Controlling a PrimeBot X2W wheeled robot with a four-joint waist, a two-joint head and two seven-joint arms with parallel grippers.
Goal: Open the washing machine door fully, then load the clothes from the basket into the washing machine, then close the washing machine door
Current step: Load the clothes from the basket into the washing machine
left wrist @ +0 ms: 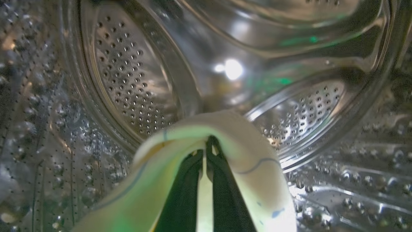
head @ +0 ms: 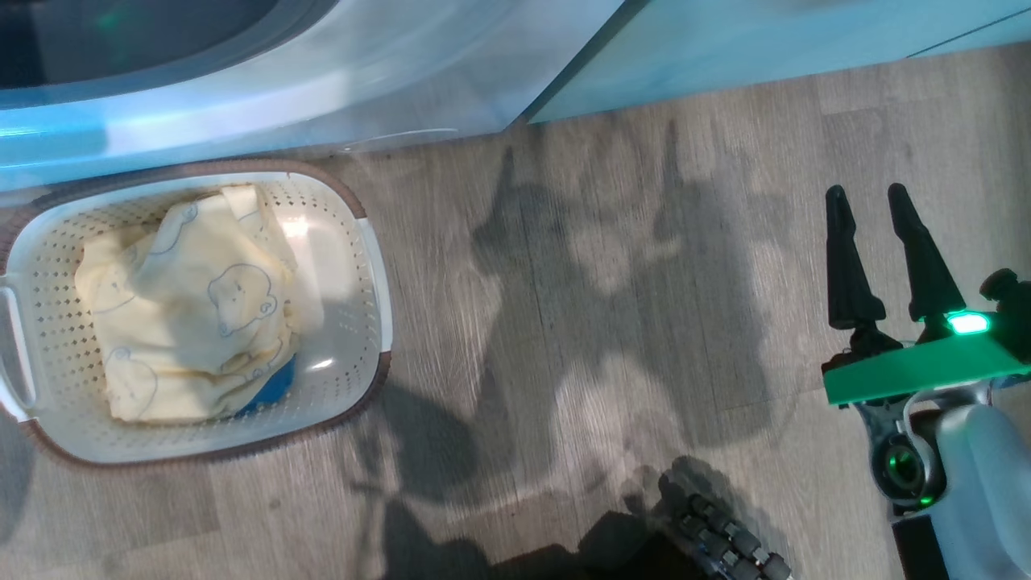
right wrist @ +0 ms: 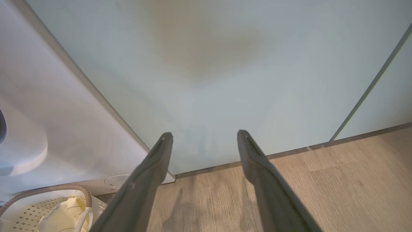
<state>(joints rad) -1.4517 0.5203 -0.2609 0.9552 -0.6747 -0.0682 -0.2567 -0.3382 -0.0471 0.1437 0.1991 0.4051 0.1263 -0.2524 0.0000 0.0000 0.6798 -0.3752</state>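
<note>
My left gripper [left wrist: 206, 141] is inside the washing machine's shiny perforated steel drum [left wrist: 135, 80], shut on a cream-yellow garment [left wrist: 257, 161] that drapes over both fingers. The white washing machine [head: 322, 72] fills the top left of the head view, and its dark round mouth with a grey ring shows at the corner. The washing machine door is out of view. On the floor before it sits the cream basket [head: 378, 266], holding the clothes [head: 185, 306] and a small blue piece [head: 270, 391]. My right gripper [head: 866, 193] hangs open and empty over the floor at the right.
Pale-green cabinets [head: 765, 48] stand right of the machine, and the right gripper [right wrist: 204, 134] faces them [right wrist: 225, 80]. The machine's white front [right wrist: 48, 112] and the basket's rim [right wrist: 48, 188] show at that view's left. Bare wood floor [head: 604, 322] lies between basket and right arm. My dark base [head: 725, 548] is at the bottom.
</note>
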